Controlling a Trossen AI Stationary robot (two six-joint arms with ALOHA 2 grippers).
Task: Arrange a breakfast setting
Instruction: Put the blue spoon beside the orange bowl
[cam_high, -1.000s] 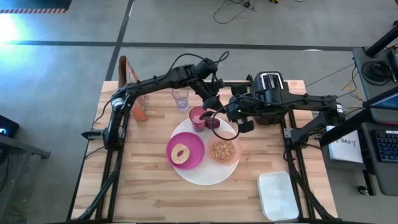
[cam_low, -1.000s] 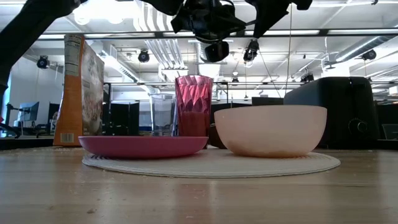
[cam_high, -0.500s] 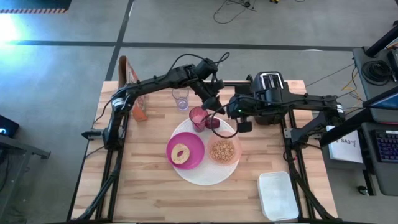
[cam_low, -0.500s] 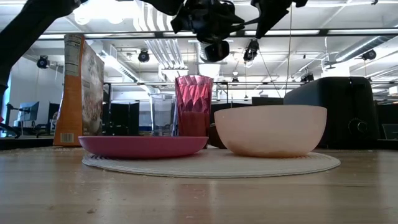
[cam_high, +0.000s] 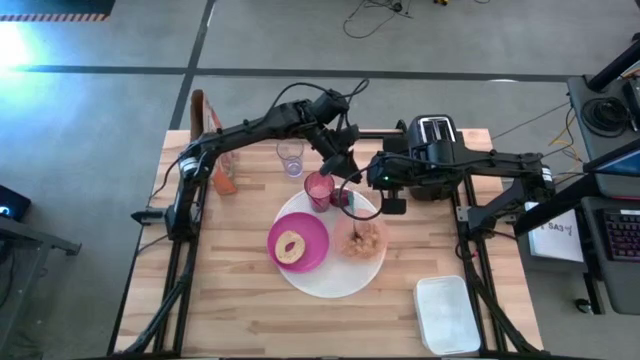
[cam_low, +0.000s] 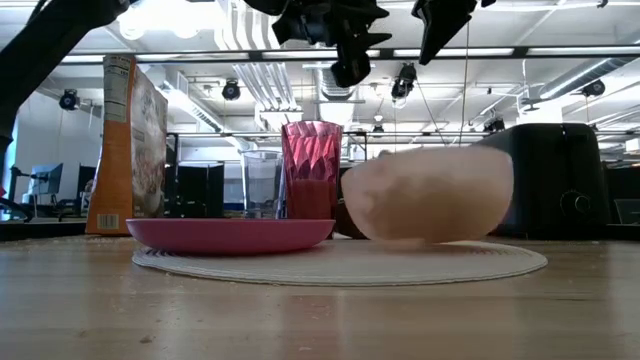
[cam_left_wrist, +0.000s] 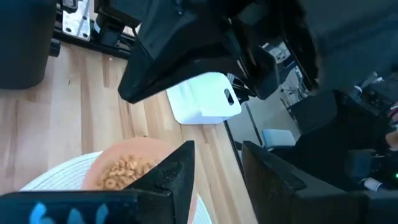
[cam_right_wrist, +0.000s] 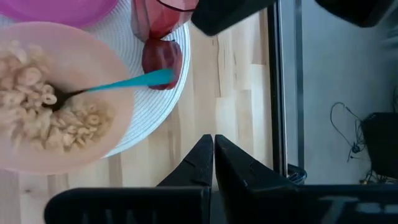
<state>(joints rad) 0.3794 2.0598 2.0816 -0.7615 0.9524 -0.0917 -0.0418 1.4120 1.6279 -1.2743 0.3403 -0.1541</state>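
high view shows you the left tool hanging above the far edge of the big round white plate, over the dark red round fruit; in your left wrist view its two fingers stand apart with a clear gap and nothing between them. your right tool sits just beside that plate's far right edge, above the bench, and your right wrist view has its fingers pressed together on nothing. moving outward, the pale pink bowl rests on the right part of the white plate with cereal in it, and it looks smeared in the high and low views. a spoon with a teal handle lies in the bowl, its handle reaching over the rim toward the fruit. the pink tumbler stands upright just left of the fruit at the plate's far edge. the smaller magenta plate sits on the left part of the white plate and carries the bagel. the clear glass stands on the bench beyond the tumbler. farther out you have a cereal box at the far left, a black toaster at the far right and a white lidded container at the near right.
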